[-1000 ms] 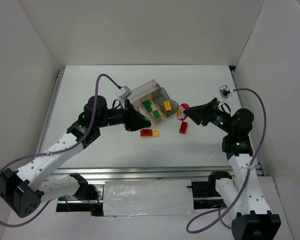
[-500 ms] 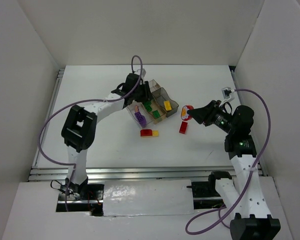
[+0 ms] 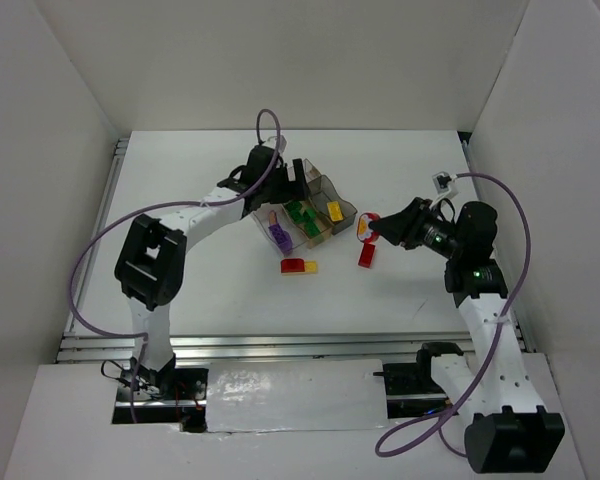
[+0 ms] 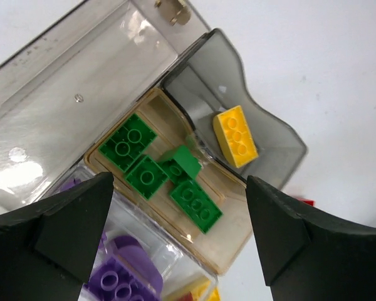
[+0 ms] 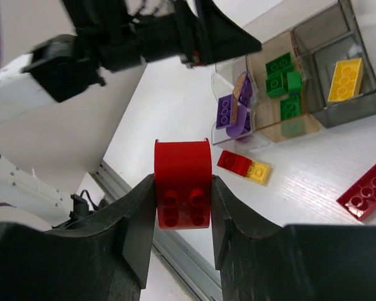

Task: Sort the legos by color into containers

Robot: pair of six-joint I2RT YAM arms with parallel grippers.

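Currently sorting is partway done. Left gripper (image 4: 178,182) hovering spread wide, empty, above containers (image 4: 282,135) at frame centre; green legos (image 4: 147,175) lying directly below it in tan compartment (image 4: 232,248). Right gripper (image 5: 183,188) pinching red lego (image 5: 182,160), holding it right of containers, well apart. Next move probably calling for carrying red lego over to compartment of its own.

The left arm (image 3: 202,212) and right arm (image 3: 495,340) are showing white links and black joints; purple cables (image 3: 76,287) are looping alongside; black fingers (image 4: 62,229) are tapering.

Legos (image 4: 189,188) in containers (image 4: 220,68) and beside them
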